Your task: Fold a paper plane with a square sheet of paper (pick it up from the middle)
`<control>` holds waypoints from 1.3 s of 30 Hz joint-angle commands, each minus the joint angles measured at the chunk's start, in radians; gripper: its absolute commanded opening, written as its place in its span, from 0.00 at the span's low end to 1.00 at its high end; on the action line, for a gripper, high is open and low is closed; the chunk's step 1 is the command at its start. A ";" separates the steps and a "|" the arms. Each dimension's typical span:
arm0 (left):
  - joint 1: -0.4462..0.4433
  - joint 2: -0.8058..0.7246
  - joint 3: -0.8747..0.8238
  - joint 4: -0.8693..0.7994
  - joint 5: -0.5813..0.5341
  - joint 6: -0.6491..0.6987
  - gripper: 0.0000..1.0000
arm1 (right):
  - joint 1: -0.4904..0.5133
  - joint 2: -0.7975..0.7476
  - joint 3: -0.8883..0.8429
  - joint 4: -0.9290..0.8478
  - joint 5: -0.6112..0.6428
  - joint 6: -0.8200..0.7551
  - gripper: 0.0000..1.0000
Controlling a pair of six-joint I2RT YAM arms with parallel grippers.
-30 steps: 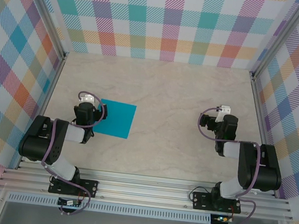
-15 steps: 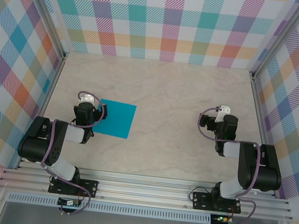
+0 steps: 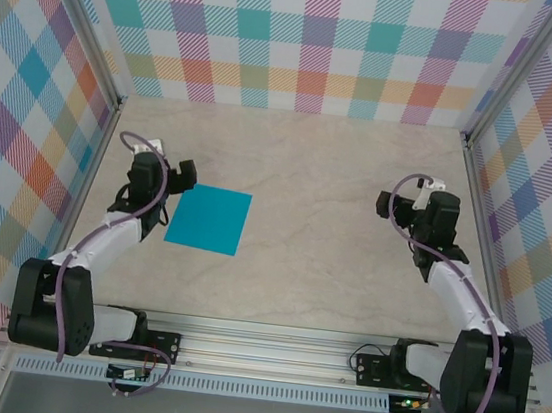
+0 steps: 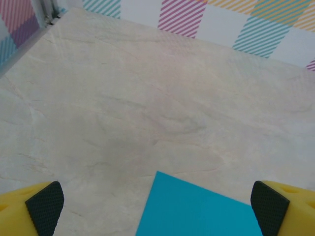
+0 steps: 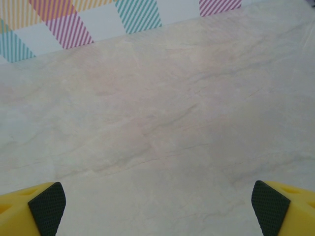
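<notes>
My left pincer hangs with its jaws spread wide and holds nothing, just beside the far left corner of the square sheet of paper. The sheet lies flat and unfolded on the left half of the desk. My right pincer is also wide open and empty, over bare desk well apart from the sheet

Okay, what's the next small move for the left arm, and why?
Probably carry the left gripper rightward over the middle of the square sheet of paper. The sheet lies flat and unfolded, the jaws stand open, and the gripper hangs beside the sheet's left edge.
</notes>
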 commanded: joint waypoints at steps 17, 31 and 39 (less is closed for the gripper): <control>-0.073 0.219 0.094 -0.426 0.514 -0.265 0.96 | 0.038 0.058 0.083 -0.353 -0.557 0.352 1.00; -0.324 0.480 0.194 -0.391 0.469 -0.406 0.95 | 0.059 0.080 0.059 -0.392 -0.508 0.367 1.00; -0.560 0.628 0.318 -0.229 0.475 -0.604 0.94 | 0.061 0.063 0.037 -0.400 -0.524 0.371 1.00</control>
